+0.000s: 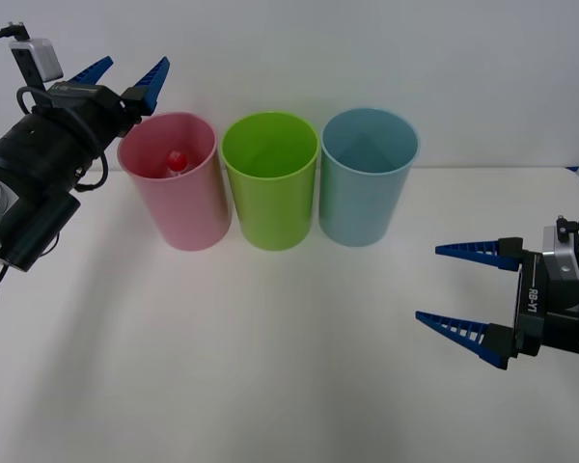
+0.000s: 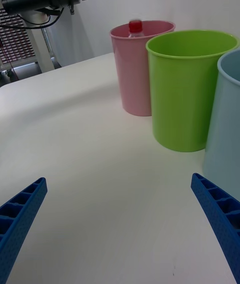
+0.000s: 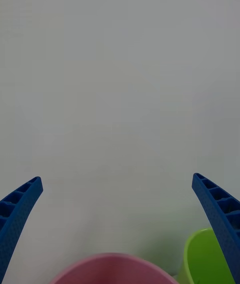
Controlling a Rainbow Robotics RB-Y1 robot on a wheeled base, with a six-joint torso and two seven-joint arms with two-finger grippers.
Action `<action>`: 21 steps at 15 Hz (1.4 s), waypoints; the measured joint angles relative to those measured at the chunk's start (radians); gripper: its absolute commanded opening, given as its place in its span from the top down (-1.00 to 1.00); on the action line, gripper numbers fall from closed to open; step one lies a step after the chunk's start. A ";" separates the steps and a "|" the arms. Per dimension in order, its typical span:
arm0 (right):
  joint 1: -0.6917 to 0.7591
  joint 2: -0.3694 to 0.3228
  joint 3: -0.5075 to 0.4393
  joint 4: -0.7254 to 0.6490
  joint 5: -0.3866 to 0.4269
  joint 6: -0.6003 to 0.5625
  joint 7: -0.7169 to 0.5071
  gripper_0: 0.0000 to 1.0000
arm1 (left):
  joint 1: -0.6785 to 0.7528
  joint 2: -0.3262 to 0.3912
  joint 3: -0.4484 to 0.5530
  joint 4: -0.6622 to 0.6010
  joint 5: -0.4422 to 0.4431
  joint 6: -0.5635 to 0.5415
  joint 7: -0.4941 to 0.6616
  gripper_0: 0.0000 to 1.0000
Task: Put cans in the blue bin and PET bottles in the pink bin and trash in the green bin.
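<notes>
The bottle [image 1: 177,160] is seen inside the pink bin [image 1: 179,207], standing with its red cap up near the rim, so that item can be judged as sorted. Taking the pink bin as the landmark: the green bin [image 1: 270,193] is set just beside it on the robot's right, and the blue bin [image 1: 367,188] comes just after the green one in the same row on the table [image 1: 270,367]. The left gripper [image 1: 125,75] is held above the pink bin, over its outer rim on the robot's left, with its fingers spread wide and nothing between them. The right gripper [image 1: 465,301] is parked high over the table, well apart from the pink bin and nearer the blue one, its fingers likewise spread and empty. No cans or trash are visible on the table, so little seems left to be done. Trouble could be caused from here by the left arm: if it is drawn back low instead of being lifted first, the pink rim could be clipped by a fingertip and the light tub tipped, and the bottle spilled back out. The green bin, standing so close, could be knocked in turn. A sweep by the right arm toward the row could likewise nudge the blue bin.
</notes>
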 measured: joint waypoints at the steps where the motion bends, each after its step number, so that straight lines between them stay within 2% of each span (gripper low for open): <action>1: 0.000 0.000 0.000 0.000 0.000 0.000 0.000 -1.00 | 0.001 0.000 0.000 0.001 0.001 0.000 0.000 -1.00; 5: 0.000 0.000 0.000 0.000 0.000 0.000 0.000 -1.00 | 0.005 0.000 0.000 0.000 0.010 -0.002 0.005 -1.00; 7: 0.000 0.000 0.000 0.000 0.000 0.000 0.000 -1.00 | 0.008 0.001 0.005 -0.001 0.014 -0.037 0.008 -1.00; 12: 0.000 0.000 0.000 0.000 0.000 0.000 0.000 -1.00 | 0.103 0.036 0.106 -0.103 -0.009 -0.291 0.027 -1.00; 19: 0.000 0.000 0.000 0.000 0.000 0.000 0.000 -1.00 | 0.430 0.152 0.280 -0.366 0.015 -0.563 0.081 -1.00; 21: 0.000 0.000 0.000 0.000 0.000 0.000 0.000 -1.00 | 0.521 0.159 0.332 -0.411 0.024 -0.638 0.079 -1.00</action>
